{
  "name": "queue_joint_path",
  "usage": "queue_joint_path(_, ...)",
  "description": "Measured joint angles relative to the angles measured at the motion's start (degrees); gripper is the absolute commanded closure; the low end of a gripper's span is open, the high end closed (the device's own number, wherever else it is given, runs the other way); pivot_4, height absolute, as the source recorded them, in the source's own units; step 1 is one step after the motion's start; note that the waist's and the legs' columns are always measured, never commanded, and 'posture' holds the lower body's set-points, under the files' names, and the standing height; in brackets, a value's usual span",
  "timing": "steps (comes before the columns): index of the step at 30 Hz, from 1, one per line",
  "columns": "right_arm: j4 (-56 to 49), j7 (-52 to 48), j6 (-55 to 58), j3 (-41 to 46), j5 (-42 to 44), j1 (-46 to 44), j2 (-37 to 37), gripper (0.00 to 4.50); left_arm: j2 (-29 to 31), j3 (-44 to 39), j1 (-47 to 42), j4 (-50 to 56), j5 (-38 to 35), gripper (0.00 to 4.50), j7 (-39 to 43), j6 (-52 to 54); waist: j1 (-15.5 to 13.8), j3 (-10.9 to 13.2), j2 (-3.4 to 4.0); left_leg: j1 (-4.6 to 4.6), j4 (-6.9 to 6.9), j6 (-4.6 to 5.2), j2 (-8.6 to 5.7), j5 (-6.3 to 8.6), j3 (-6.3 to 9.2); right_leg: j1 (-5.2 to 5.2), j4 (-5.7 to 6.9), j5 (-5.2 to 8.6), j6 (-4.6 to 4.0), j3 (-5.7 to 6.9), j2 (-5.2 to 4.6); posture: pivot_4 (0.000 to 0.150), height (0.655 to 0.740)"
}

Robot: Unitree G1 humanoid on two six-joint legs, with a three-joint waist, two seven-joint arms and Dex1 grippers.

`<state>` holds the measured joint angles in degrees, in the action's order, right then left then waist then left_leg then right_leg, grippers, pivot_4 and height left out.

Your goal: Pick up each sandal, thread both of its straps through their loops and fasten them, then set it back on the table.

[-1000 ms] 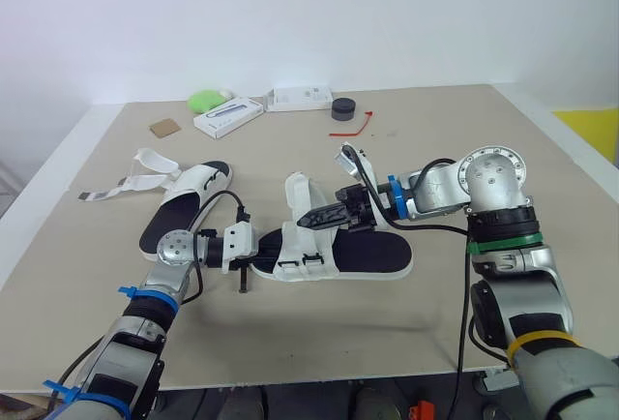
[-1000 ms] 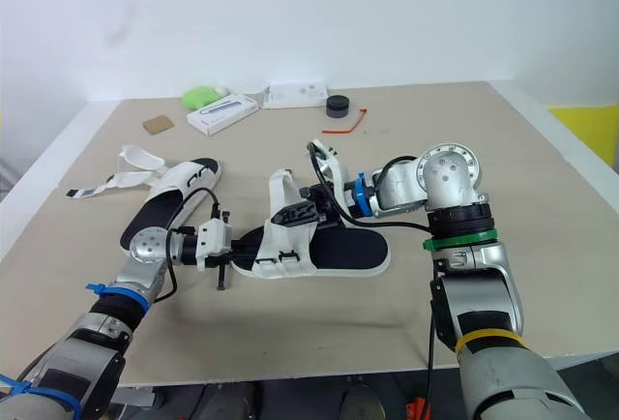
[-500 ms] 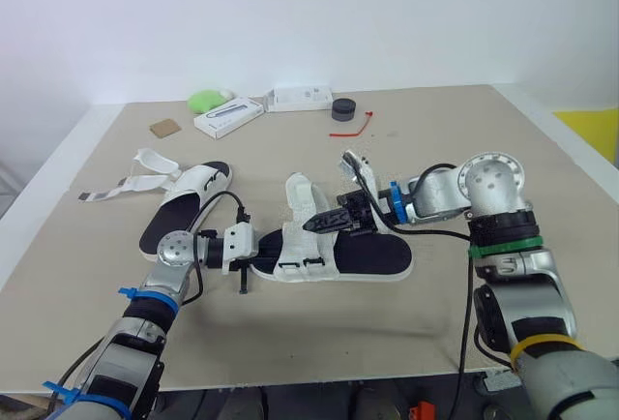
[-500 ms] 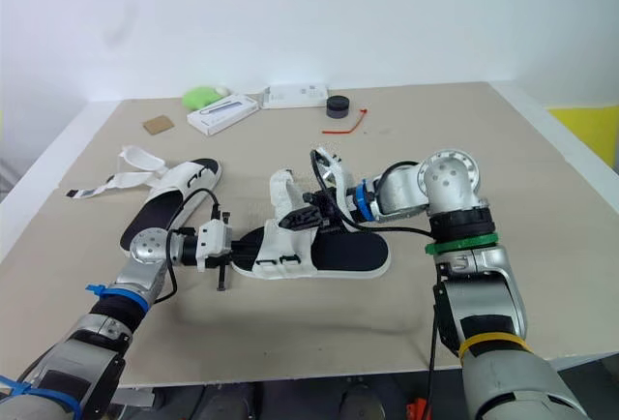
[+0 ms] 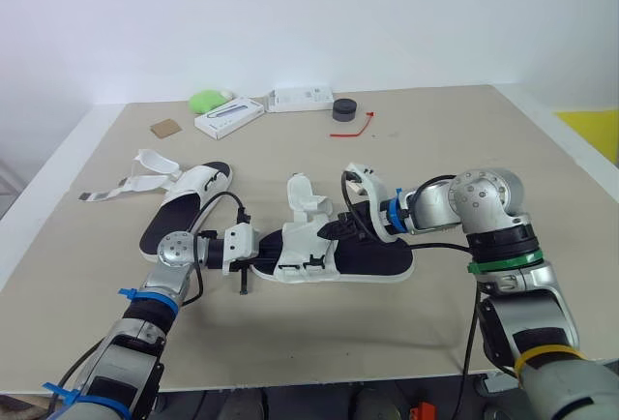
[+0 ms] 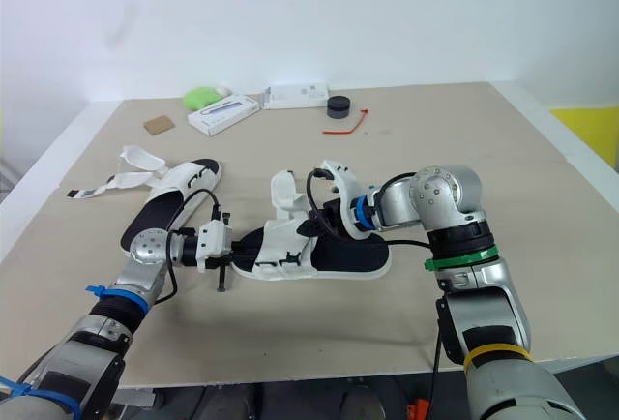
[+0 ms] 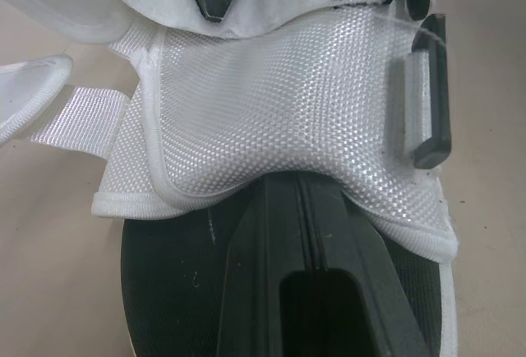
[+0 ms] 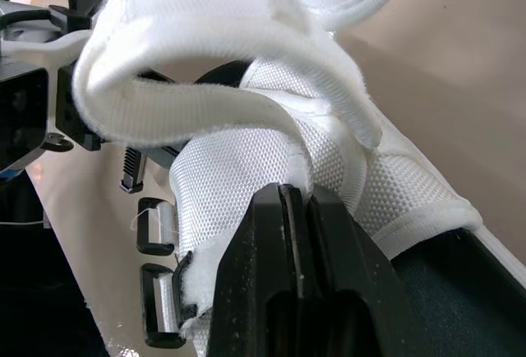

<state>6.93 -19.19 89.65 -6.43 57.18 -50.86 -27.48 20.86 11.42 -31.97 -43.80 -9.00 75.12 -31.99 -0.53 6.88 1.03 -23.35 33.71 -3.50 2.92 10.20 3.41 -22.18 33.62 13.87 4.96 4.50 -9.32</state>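
Observation:
A black-soled sandal (image 5: pixel 372 255) with white straps lies in the middle of the table. My left gripper (image 5: pixel 262 253) is shut on the end of its sole, black fingers (image 7: pixel 329 291) lying over the sole under the white mesh upper (image 7: pixel 271 118). My right gripper (image 5: pixel 336 231) is shut on the edge of a white strap (image 8: pixel 222 102) that curls over the upper. Two black loops (image 8: pixel 156 324) sit on the sandal's near side. A second sandal (image 5: pixel 186 204) lies to the left, its straps (image 5: pixel 145 173) spread loose on the table.
At the back of the table lie a green object (image 5: pixel 205 101), two white boxes (image 5: pixel 229 116) (image 5: pixel 300 99), a black round piece (image 5: pixel 343 108), a red tie (image 5: pixel 353 128) and a brown square (image 5: pixel 165 128). The table's front edge (image 5: pixel 319 374) is well below the sandal.
My right gripper has dropped lower and closer to the sandal's upper, carrying the strap with it so it now bends over. The left gripper and the second sandal have not moved.

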Motion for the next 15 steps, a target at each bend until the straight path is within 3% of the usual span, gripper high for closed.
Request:
queue_joint_path(7, -2.36, -4.41, 1.27, -0.07, -0.56, 0.68, 0.06, 0.45, -0.18, 0.0, -0.02, -0.58, 0.0, 4.5, -1.05, -0.01, 0.0, 0.01, -0.01, 0.0, 0.0, -0.02, -0.01, 0.01, 0.01, -0.03, -0.07, 0.0, 0.0, 0.0, -0.03, 0.15, 0.74)
queue_joint_path(9, -3.26, -5.76, 1.8, 0.04, -0.68, 0.69, 0.15, 0.1, -0.17, 0.0, -0.02, -0.74, 0.0, 4.5, -1.38, -0.01, 0.0, 0.01, 0.0, 0.0, 0.0, -0.04, -0.01, 0.02, 0.01, -0.06, -0.17, 0.0, 0.0, 0.01, -0.03, 0.15, 0.74)
queue_joint_path(15, -2.03, -7.31, 2.7, 2.13, -0.66, 0.56, 0.8, 0.1, -0.31, 0.0, -0.03, -0.77, 0.0, 4.5, -1.65, -0.01, 0.0, 0.02, 0.01, -0.06, 0.0, -0.04, -0.03, 0.02, -0.04, -0.06, -0.57, 0.01, 0.0, 0.01, -0.05, 0.15, 0.74)
